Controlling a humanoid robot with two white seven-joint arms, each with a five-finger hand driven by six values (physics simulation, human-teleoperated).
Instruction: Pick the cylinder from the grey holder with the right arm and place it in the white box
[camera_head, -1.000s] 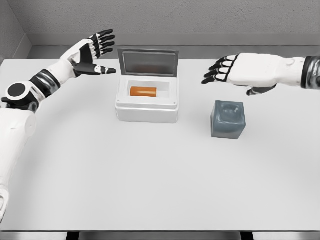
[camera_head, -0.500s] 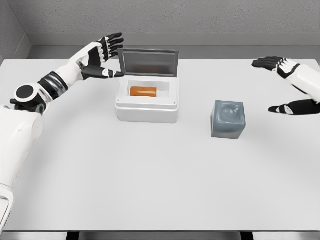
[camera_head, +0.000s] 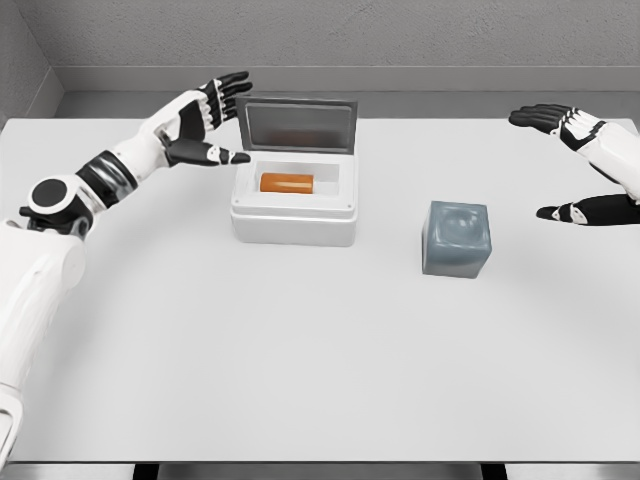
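Note:
An orange cylinder (camera_head: 286, 183) lies on its side inside the white box (camera_head: 294, 215), whose grey lid (camera_head: 297, 125) stands open at the back. The grey holder (camera_head: 456, 239) sits to the right of the box with an empty hollow in its top. My right hand (camera_head: 570, 160) hovers at the far right edge, well right of the holder, fingers spread and holding nothing. My left hand (camera_head: 208, 118) is raised just left of the lid, fingers spread, close to its edge; whether it touches the lid I cannot tell.
The white table (camera_head: 300, 350) stretches wide toward the front. A grey wall (camera_head: 400, 40) runs behind the table's far edge.
My right hand has swung from above the holder out to the far right edge. My left hand has moved closer to the lid's left side.

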